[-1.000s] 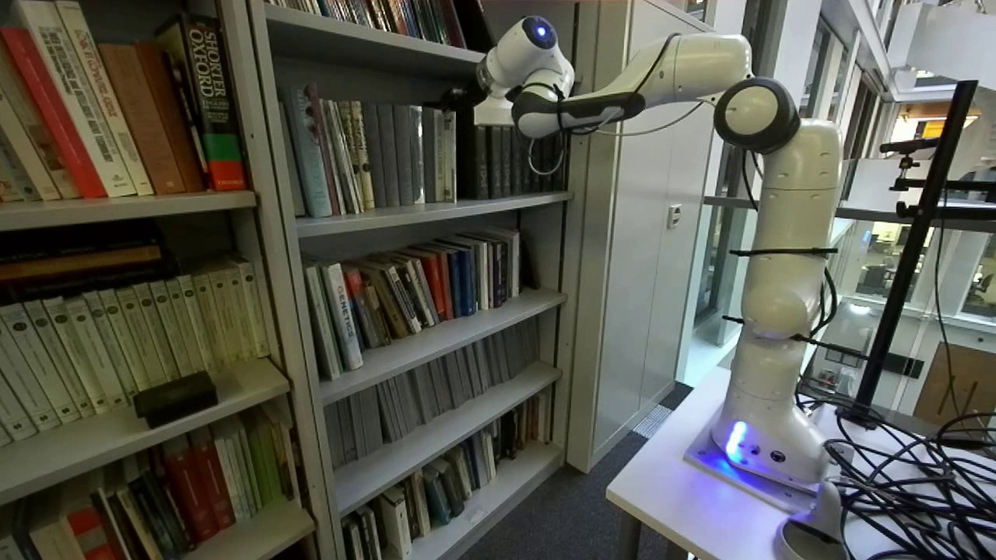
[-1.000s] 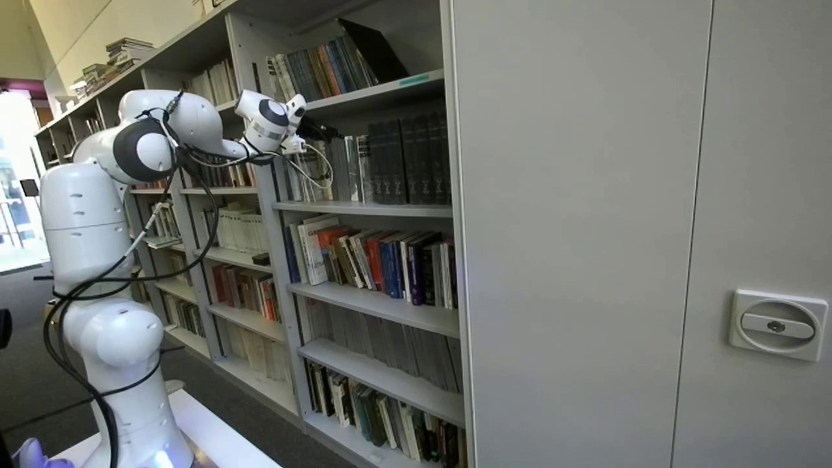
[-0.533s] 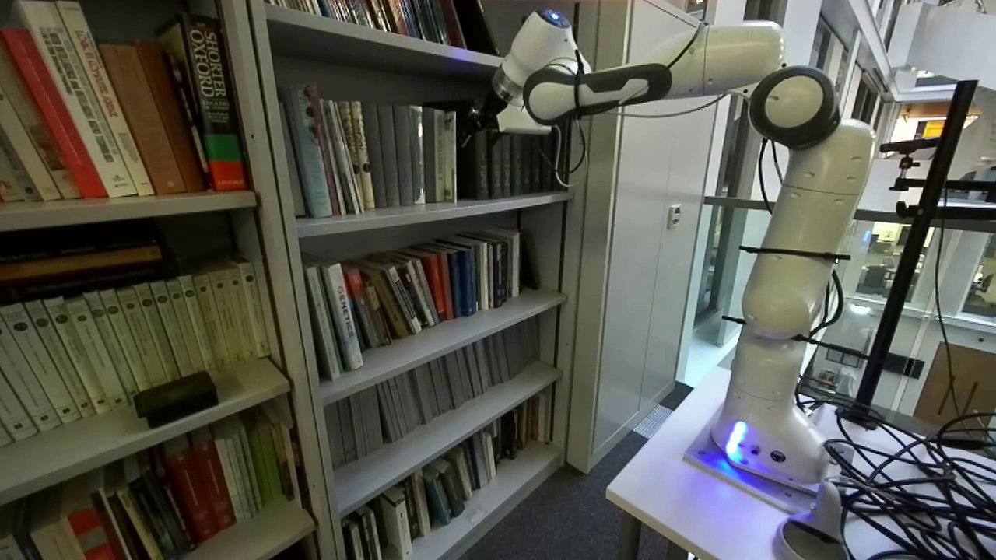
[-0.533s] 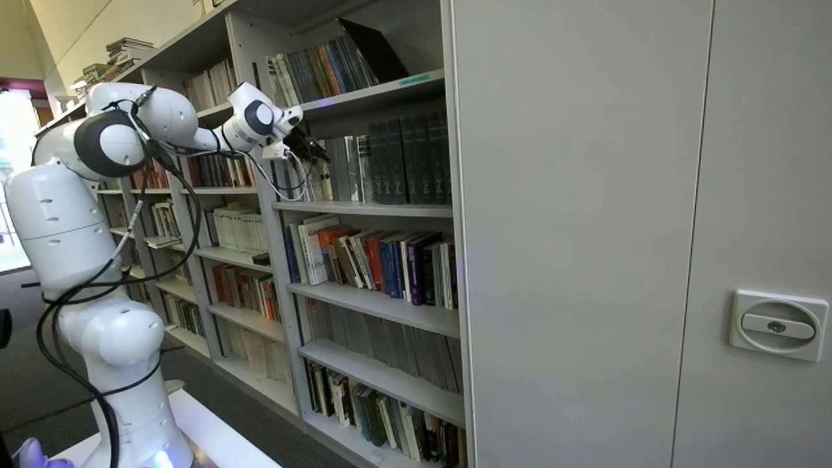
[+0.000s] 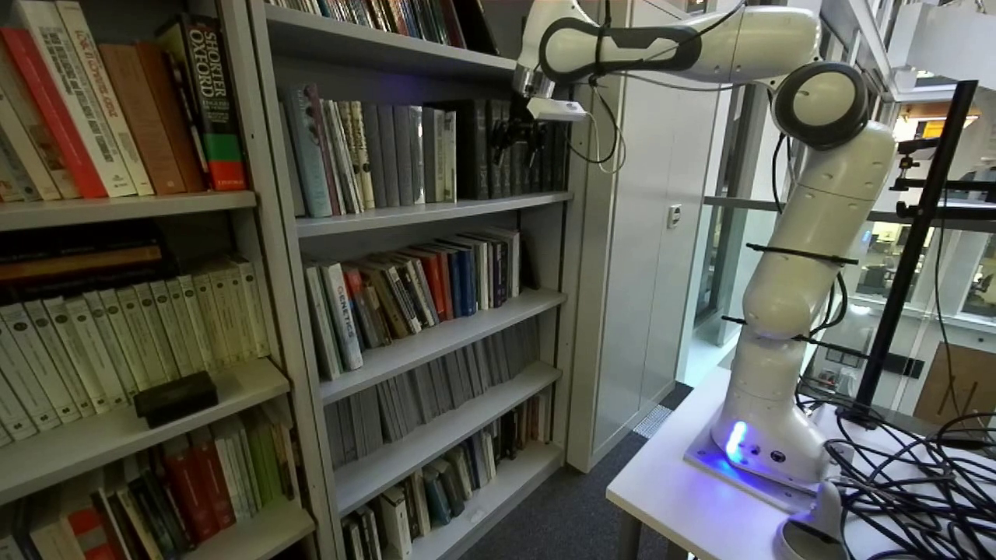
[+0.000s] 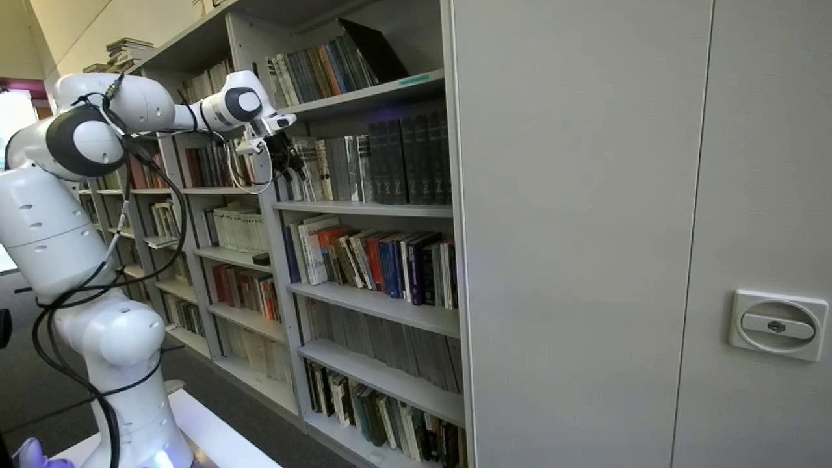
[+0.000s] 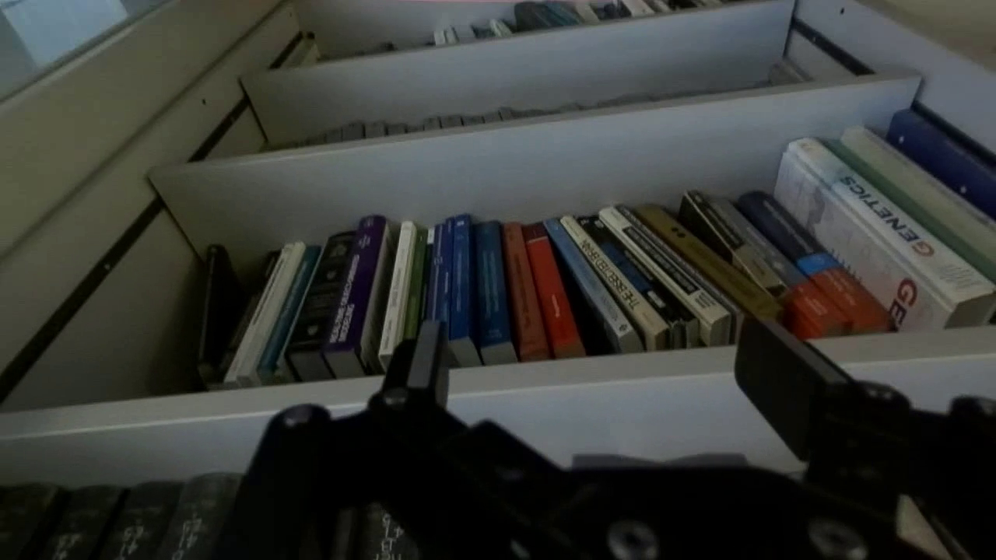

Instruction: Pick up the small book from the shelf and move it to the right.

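Although the task names a small book, which one is meant cannot be told from these views. In the wrist view, a row of books (image 7: 490, 295) shares its shelf (image 7: 482, 179) with a thick white GENETICS volume (image 7: 887, 233). Going away from the GENETICS volume come spines with orange-red ends, then olive, white, cream and pale blue ones, a red book (image 7: 554, 292), a rust one, several blues, a purple book (image 7: 362, 295) with white lettering and a black one. Some slimmer books lean toward the GENETICS volume, and most titles are too small to read. Farthest from it, the last spines sink into shadow; just past its other side, a navy spine runs out of view.

The gripper (image 7: 607, 377) hangs higher than the GENETICS volume, its black fingers (image 7: 428, 365) spread wide apart. In an exterior view it blends into a set of black volumes (image 5: 476, 159), up and to the right of the GENETICS volume, so its fingertips are hard to trace. In the wrist view those volumes are blurred and partly hidden by the gripper. The white arm (image 6: 133, 331) is partly cut off in both exterior views.
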